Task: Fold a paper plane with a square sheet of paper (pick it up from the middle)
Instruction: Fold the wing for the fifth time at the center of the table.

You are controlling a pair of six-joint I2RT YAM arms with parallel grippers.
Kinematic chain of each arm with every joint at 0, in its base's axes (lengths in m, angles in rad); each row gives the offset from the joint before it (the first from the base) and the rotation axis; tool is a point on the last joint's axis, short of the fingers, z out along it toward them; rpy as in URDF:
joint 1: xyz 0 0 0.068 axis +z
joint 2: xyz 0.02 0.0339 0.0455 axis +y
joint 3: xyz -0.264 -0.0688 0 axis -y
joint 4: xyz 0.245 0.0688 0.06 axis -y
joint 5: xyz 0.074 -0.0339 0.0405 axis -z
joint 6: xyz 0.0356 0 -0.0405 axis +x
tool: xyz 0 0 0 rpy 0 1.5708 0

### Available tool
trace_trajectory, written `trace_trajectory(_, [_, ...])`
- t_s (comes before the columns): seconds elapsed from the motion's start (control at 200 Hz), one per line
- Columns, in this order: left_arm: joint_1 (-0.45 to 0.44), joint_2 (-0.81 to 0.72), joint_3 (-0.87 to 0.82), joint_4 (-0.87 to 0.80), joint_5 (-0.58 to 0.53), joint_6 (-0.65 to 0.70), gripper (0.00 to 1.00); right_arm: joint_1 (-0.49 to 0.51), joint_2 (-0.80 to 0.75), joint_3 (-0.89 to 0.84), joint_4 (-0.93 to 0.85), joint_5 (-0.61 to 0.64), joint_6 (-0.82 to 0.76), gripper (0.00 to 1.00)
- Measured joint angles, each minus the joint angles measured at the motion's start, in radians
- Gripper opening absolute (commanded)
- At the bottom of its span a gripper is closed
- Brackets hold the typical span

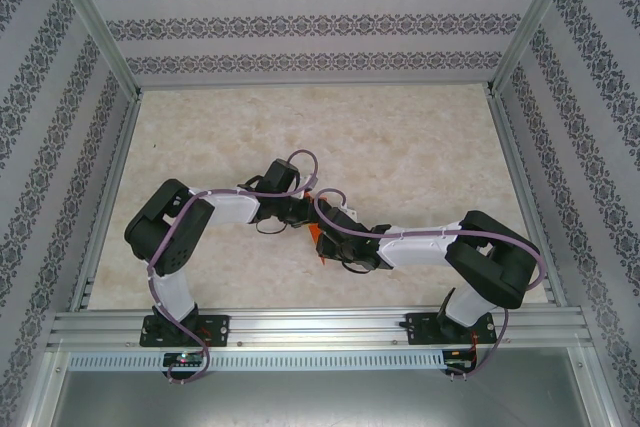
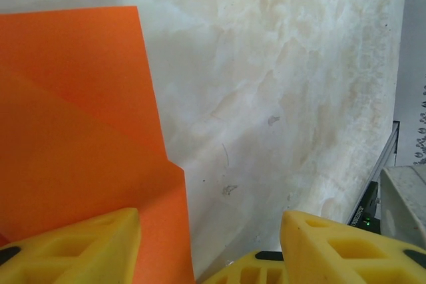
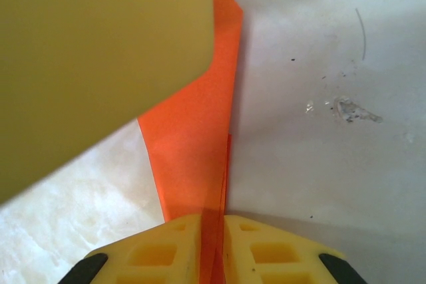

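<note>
The orange sheet of paper (image 2: 73,131) lies folded in layers on the pale table, a diagonal crease across it. Whether it has a paper plane's shape I cannot tell. My left gripper (image 2: 210,251) is open; its left finger (image 2: 73,244) sits over the paper, whose edge runs between the jaws. My right gripper (image 3: 212,244) is shut on a thin folded edge of the sheet (image 3: 193,144), which stands up between its fingers. In the top view both grippers meet mid-table, left (image 1: 298,215) and right (image 1: 326,239), with slivers of orange paper (image 1: 316,234) showing between them.
The marbled tabletop (image 1: 400,147) is fenced by patterned walls and aluminium posts. A metal rail (image 1: 320,327) carrying both arm bases runs along the near edge. A blurred yellow finger (image 3: 93,51) looms at the upper left of the right wrist view.
</note>
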Motion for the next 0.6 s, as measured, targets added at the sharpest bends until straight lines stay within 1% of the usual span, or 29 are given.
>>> trace_trajectory(0.21, [0.0,0.0,0.0,0.0,-0.005,-0.006,0.58,0.0,-0.002,-0.01,0.011,0.003,0.023,0.15])
trace_trajectory(0.27, [0.0,0.0,0.0,0.0,-0.009,-0.006,0.58,0.0,-0.008,-0.024,0.031,0.003,0.031,0.19])
trace_trajectory(0.385, [-0.001,0.0,0.0,0.0,-0.012,-0.006,0.58,0.0,-0.031,-0.059,0.087,-0.001,0.052,0.22])
trace_trajectory(0.46, [-0.001,0.0,0.0,0.0,-0.012,-0.006,0.58,-0.001,-0.049,-0.083,0.117,-0.009,0.062,0.32])
trace_trajectory(0.599, [-0.001,0.0,0.0,0.0,-0.012,-0.007,0.58,-0.014,-0.083,-0.092,0.121,-0.05,0.054,0.36])
